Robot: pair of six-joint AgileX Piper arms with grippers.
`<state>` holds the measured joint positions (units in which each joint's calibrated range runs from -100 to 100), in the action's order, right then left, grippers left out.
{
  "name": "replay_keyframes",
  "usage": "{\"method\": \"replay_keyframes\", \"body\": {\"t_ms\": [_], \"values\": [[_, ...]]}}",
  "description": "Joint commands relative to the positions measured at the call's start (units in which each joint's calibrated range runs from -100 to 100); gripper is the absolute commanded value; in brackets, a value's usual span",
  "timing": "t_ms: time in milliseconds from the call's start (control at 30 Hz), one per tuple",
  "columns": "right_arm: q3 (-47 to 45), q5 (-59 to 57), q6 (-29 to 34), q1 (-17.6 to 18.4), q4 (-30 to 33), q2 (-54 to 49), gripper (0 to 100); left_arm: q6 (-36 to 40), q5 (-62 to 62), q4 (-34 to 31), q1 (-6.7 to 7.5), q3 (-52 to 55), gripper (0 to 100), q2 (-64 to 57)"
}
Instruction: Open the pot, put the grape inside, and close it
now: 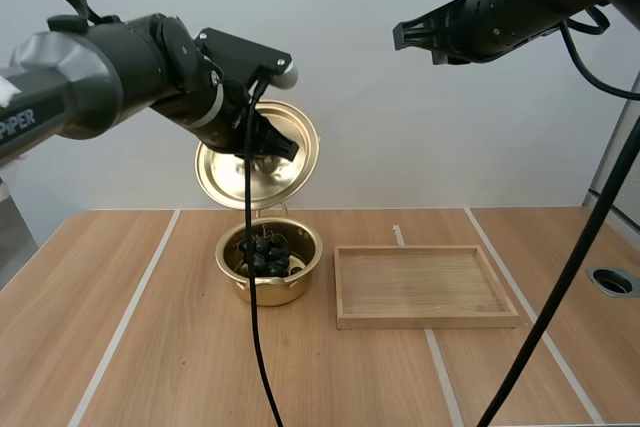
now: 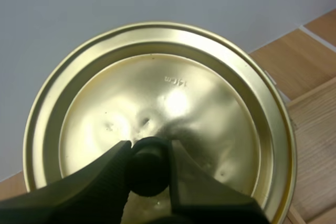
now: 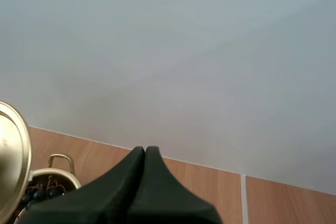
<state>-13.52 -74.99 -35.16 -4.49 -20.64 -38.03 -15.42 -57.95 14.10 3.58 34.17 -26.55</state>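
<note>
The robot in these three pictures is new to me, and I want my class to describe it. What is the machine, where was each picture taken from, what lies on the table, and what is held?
It is two robot arms, each ending in a two-fingered gripper. One picture looks down over the table from behind the arms. The other two come from cameras riding on each arm's wrist. On the wooden table stands a gold pot with dark grapes inside it, and beside it a wooden tray. The left gripper pinches the black knob of the gold lid, holding it tilted in the air above the pot. The right gripper is shut on nothing, high above the table.
</note>
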Motion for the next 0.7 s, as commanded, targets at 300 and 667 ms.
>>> {"method": "replay_keyframes", "body": {"t_ms": [300,667], "values": [[-0.01,-0.27,0.17,-0.25,0.02,-0.79,0,-2.25,3.01,1.97,-0.12,2.01,0,10.50],[-0.01,-0.42,0.17,-0.25,0.02,-0.79,0,-3.21,7.52,1.97,-0.12,2.01,0,19.87]]}}
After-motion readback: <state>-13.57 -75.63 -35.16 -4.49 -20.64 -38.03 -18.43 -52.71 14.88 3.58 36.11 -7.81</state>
